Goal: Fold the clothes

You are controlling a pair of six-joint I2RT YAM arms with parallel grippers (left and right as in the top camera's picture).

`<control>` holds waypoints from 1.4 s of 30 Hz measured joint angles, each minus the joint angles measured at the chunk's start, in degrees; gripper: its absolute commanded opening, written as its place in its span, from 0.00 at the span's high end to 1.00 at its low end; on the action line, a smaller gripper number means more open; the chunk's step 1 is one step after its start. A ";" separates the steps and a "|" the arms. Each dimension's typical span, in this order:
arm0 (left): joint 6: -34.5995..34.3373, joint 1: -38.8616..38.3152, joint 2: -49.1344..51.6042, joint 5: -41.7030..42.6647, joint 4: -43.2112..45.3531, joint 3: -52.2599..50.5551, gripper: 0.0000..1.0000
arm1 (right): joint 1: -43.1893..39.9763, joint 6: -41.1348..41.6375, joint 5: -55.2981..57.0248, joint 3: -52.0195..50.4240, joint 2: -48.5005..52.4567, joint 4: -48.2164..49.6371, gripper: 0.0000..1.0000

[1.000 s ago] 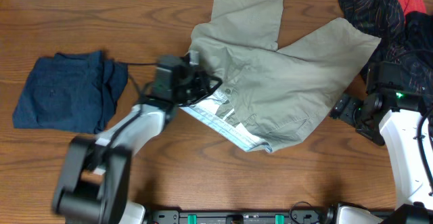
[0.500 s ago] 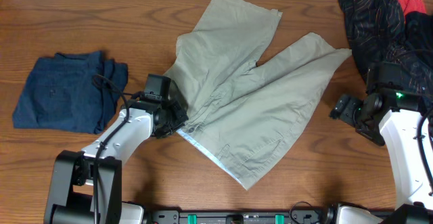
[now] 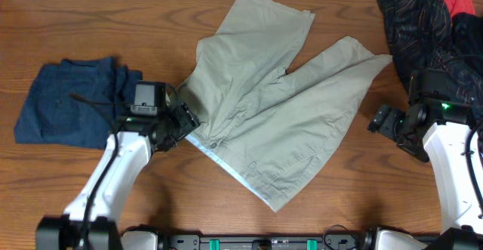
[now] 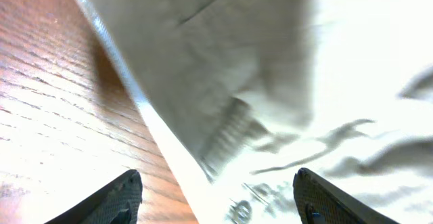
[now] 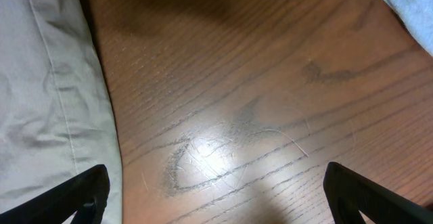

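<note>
Khaki trousers (image 3: 279,106) lie spread flat at the middle of the wooden table (image 3: 60,189). The waistband is toward the front-left and the two legs fan toward the far edge and the right. Left gripper (image 3: 189,119) is at the waistband corner, fingers apart, holding nothing. Right gripper (image 3: 379,119) hovers over bare wood just beside one leg's edge, fingers likewise wide apart. Navy garment (image 3: 72,103) lies folded at left. Dark heap (image 3: 423,16) occupies the far right corner.

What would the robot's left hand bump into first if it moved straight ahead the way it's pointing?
The khaki trousers, almost at once. The left hand points at their pale waistband edge, which the wrist view shows just ahead. Whether it already touches the cloth is unclear.
</note>
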 measured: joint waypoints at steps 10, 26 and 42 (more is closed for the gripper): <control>0.48 0.00 2.54 -3.34 0.04 0.37 0.54 | 0.00 0.00 -0.20 0.00 0.00 -0.09 0.01; 0.48 0.00 18.03 -9.09 18.62 1.51 0.87 | 0.00 0.00 -0.66 0.00 0.00 -0.13 0.01; 5.97 7.48 22.27 -15.61 24.28 16.39 0.32 | 0.00 0.00 -2.40 0.00 0.00 2.47 0.01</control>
